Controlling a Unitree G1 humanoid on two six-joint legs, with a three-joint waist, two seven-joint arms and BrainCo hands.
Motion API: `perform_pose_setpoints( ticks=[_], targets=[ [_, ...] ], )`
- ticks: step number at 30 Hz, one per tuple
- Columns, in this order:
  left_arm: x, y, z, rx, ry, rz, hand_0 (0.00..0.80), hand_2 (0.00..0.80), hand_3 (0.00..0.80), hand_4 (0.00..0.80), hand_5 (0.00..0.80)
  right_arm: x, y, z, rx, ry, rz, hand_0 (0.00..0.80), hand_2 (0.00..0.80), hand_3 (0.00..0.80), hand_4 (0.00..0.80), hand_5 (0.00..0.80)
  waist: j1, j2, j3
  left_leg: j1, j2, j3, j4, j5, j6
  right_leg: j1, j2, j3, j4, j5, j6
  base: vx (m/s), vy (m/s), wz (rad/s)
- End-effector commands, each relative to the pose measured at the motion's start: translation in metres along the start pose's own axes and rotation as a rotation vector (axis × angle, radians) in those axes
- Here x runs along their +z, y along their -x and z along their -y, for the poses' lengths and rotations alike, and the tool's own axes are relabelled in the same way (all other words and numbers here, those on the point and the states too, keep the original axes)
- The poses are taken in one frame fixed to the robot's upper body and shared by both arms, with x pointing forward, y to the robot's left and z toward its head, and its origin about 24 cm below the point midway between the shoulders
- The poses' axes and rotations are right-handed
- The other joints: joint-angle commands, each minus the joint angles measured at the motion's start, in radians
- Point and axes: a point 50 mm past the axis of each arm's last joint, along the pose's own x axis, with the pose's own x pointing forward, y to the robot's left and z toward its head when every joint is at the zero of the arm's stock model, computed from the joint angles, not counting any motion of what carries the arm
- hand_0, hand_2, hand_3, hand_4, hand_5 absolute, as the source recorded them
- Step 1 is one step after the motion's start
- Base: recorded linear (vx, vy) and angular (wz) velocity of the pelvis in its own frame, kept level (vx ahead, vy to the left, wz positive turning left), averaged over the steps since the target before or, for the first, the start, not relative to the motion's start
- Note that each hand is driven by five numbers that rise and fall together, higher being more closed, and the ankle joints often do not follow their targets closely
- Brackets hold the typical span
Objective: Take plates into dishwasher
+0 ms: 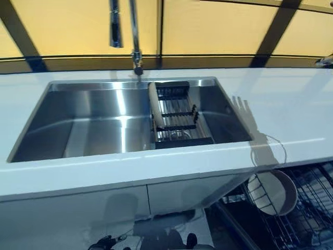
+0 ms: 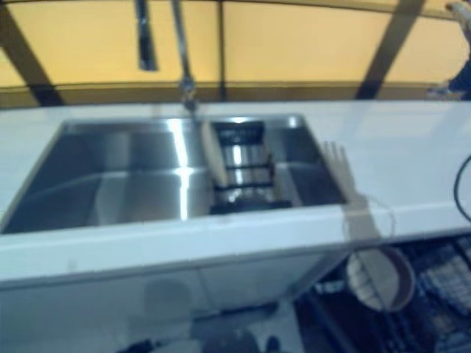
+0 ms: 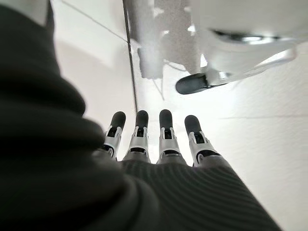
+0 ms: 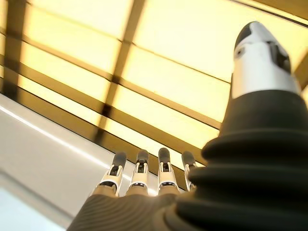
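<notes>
A white plate [image 1: 271, 191] stands on edge in the open dishwasher's black wire rack [image 1: 312, 208], below the counter at the lower right; it also shows in the right eye view [image 2: 379, 279]. My left hand [image 3: 166, 137] shows in the left wrist view, low down, with straight fingers pointing at the pale floor and nothing in it. My right hand [image 4: 139, 175] shows in the right wrist view, raised above the white counter before the yellow wall, fingers straight and empty. Neither hand touches the plate.
A steel sink [image 1: 78, 130] is set in the white counter [image 1: 291, 104], with a dark dish drainer [image 1: 177, 117] in its right part and a tap [image 1: 134, 36] behind. White cabinet fronts [image 1: 78, 213] stand below the sink.
</notes>
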Motion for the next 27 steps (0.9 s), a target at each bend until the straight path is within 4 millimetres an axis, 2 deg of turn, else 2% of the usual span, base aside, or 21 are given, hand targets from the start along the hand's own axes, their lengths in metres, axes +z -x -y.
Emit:
perform_pose_setpoints(
  ticks=[1, 7, 14, 21, 27],
  targets=[
    [0.012, 0.000, -0.020, 0.061, -0.035, 0.033, 0.000, 0.000, 0.000, 0.000, 0.000, 0.006, -0.015, 0.031, -0.132, 0.058, 0.052, 0.000, 0.000, 0.000, 0.000, 0.000, 0.050, -0.080, -0.024, 0.002, -0.012, -0.037, -0.003, -0.043, 0.057, -0.008, -0.036, 0.008, -0.001, -0.011, 0.074, 0.017, 0.001, 0.24],
    [0.008, 0.001, -0.022, 0.075, -0.005, 0.029, 0.000, 0.000, 0.000, 0.000, 0.000, 0.047, -0.028, 0.044, -0.199, 0.165, 0.246, 0.000, 0.000, 0.000, 0.000, 0.000, 0.090, -0.076, -0.009, -0.022, -0.012, -0.069, -0.003, -0.026, 0.050, 0.004, -0.040, -0.033, -0.001, -0.022, 0.071, 0.015, 0.004, 0.15],
    [0.010, 0.002, -0.026, 0.090, 0.028, 0.048, 0.000, 0.000, 0.000, 0.000, 0.000, 0.084, -0.032, 0.041, -0.197, 0.270, 0.421, 0.000, 0.000, 0.000, 0.000, 0.000, 0.134, -0.080, 0.026, -0.063, -0.016, -0.108, -0.003, -0.005, 0.045, 0.011, -0.043, -0.073, -0.001, -0.031, 0.066, -0.012, 0.008, 0.20],
    [0.018, 0.002, -0.032, 0.099, 0.030, 0.078, 0.000, 0.000, 0.000, 0.000, 0.000, 0.110, -0.032, 0.038, -0.164, 0.311, 0.551, 0.000, 0.000, 0.000, 0.000, 0.000, 0.163, -0.088, 0.064, -0.104, -0.024, -0.139, -0.003, 0.010, 0.045, 0.003, -0.044, -0.097, -0.001, -0.031, 0.065, -0.034, -0.006, 0.20],
    [0.020, 0.002, -0.032, 0.096, 0.041, 0.093, 0.000, 0.000, 0.000, 0.000, 0.000, 0.124, -0.032, 0.039, -0.155, 0.343, 0.613, 0.000, 0.000, 0.000, 0.000, 0.000, 0.172, -0.086, 0.081, -0.119, -0.031, -0.149, -0.003, 0.013, 0.047, -0.003, -0.046, -0.102, -0.001, -0.031, 0.065, -0.005, 0.008, 0.06]
  ],
)
